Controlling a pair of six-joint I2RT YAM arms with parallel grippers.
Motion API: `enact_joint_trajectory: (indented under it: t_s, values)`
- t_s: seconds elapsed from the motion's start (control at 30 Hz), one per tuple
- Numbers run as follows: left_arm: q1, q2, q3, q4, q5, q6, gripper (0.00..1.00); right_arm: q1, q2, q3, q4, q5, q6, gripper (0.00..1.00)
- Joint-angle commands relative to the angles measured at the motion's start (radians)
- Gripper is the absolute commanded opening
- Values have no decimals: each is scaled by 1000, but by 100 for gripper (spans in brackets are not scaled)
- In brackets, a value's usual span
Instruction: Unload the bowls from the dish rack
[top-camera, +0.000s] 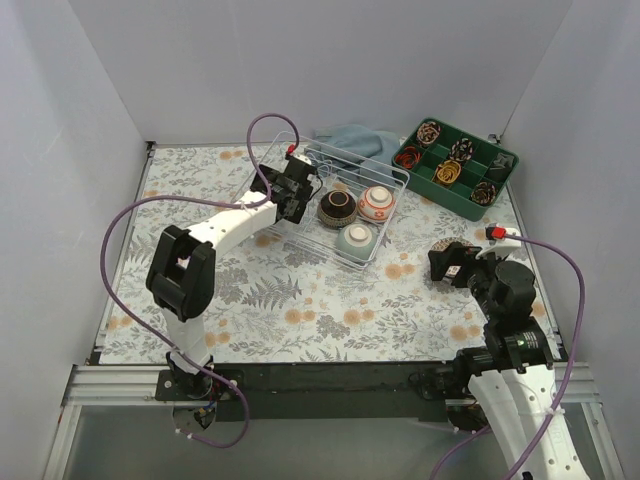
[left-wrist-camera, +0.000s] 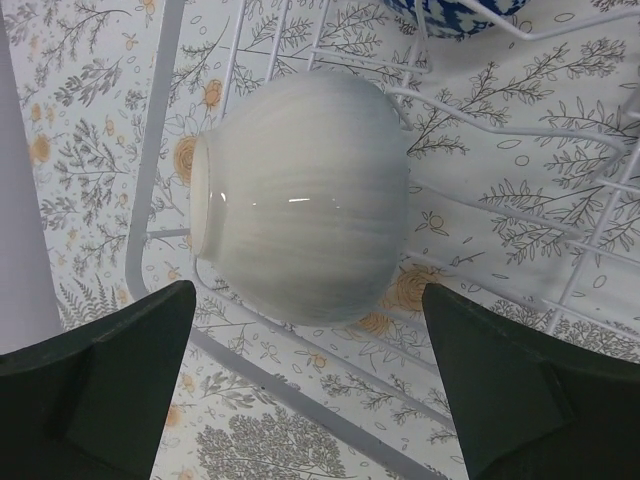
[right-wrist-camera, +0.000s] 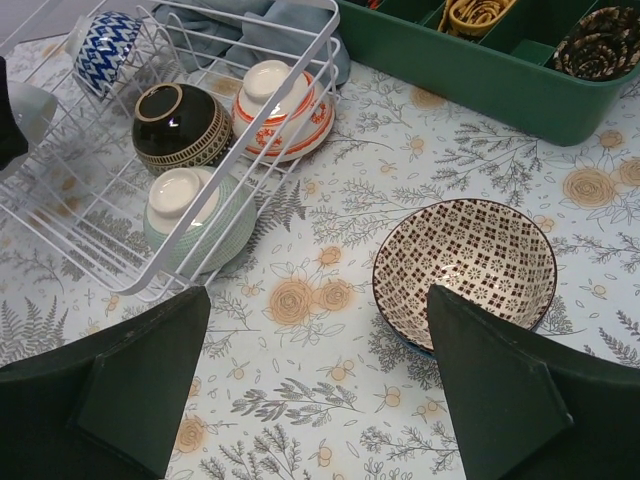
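Observation:
The white wire dish rack (top-camera: 365, 163) stands at the middle back of the table. It holds a dark bowl (top-camera: 337, 208), a red-and-white bowl (top-camera: 377, 203) and a pale green bowl (top-camera: 356, 238), all upside down. My left gripper (top-camera: 290, 190) hovers over the rack's left part. In the left wrist view it (left-wrist-camera: 308, 300) is open, just above a white bowl (left-wrist-camera: 305, 195) lying on its side on the rack wires (left-wrist-camera: 150, 170). My right gripper (right-wrist-camera: 318, 295) is open and empty above the table. A brown-patterned bowl (right-wrist-camera: 465, 265) stands upright by its right finger.
A green compartmented tray (top-camera: 462, 168) with coiled items stands at the back right. A blue cloth (top-camera: 350, 140) lies behind the rack. A blue zigzag bowl (right-wrist-camera: 105, 45) sits in the rack's far part. White walls enclose the table.

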Motion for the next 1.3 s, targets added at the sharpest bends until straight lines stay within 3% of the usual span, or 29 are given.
enact_joint_trajectory:
  t_s: [0.0, 0.37, 0.63, 1.07, 1.27]
  values:
    - [2, 20, 62, -27, -71, 65, 98, 21, -13, -10, 47, 22, -24, 98]
    - [22, 80, 108, -37, -42, 87, 93, 46, -2, -16, 56, 22, -35, 97]
    - [42, 94, 136, -25, -48, 97, 98, 57, 6, -17, 62, 10, -40, 95]
    - [68, 107, 150, -11, 33, 120, 98, 64, 13, -23, 61, 3, -43, 95]
    - [68, 141, 190, -44, 53, 117, 93, 66, 24, -24, 64, -4, -46, 94]
